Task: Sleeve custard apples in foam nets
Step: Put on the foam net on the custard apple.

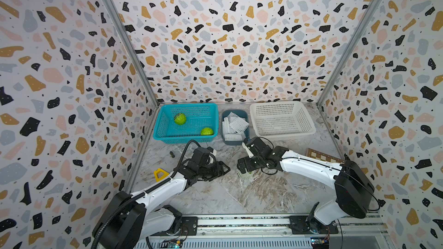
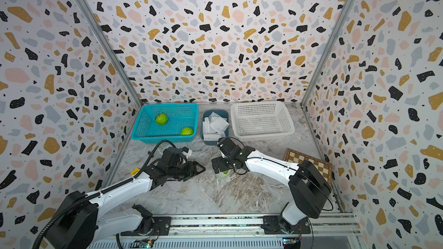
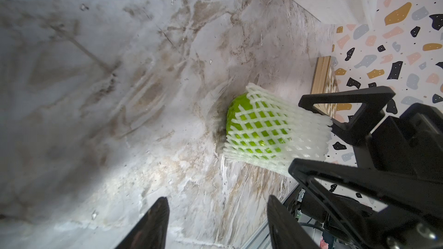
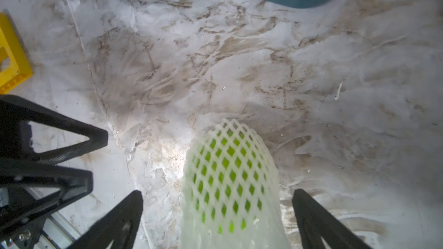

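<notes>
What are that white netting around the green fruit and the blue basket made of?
The netting looks like soft matte foam: thick, puffy white strands stretched into diamonds over the fruit. The blue basket seems rigid, slightly glossy moulded plastic, its walls a regular grid of holes.

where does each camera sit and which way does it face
Top views: high behind the robot, looking down at the table; left arm and right arm show.
Left wrist: on the left arm, facing past the open left gripper toward the netted custard apple; the right gripper shows.
Right wrist: on the right arm, facing the same fruit between its open fingers; the left gripper shows.
Shared: both wrist views see that fruit.
</notes>
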`<state>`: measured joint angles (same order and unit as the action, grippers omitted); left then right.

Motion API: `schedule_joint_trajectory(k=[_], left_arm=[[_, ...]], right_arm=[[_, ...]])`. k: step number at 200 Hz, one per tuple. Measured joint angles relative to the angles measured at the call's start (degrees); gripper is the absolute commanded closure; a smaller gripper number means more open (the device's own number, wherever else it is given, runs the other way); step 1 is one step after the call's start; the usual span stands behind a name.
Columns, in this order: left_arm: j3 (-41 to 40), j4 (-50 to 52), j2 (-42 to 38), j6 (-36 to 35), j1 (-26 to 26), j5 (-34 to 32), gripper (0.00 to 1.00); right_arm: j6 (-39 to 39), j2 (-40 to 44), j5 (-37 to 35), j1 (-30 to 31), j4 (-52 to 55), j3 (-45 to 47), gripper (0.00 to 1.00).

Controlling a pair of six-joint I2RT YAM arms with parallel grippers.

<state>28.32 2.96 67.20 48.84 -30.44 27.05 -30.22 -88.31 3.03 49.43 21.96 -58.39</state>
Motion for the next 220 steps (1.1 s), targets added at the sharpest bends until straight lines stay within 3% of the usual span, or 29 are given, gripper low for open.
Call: schedule_joint_trajectory(k=[34,132,182,220], left_arm=[[-0.02,0.00,0.00,0.00,0.00,0.02,0.36],[-0.22,-0.07,0.04,0.00,0.00,0.04,0.36],[-0.68,-0.44,0.44,0.04,0.02,0.04,0.37],[-0.83,-0.59,0.66,0.04,0.02,0.04,0.37]], right_arm=[[-1.92,0.00,-0.92,-0.09,-0.13,0.57,0.02],[-2.97,-3.41,0.61,-0.09,-0.98,1.99,0.17],[-2.80,-5.42,-1.57,0.92,-1.03,1.90,0.14],[-2.36,-6.97,-2.89,1.60,-1.20,1.75,0.18]])
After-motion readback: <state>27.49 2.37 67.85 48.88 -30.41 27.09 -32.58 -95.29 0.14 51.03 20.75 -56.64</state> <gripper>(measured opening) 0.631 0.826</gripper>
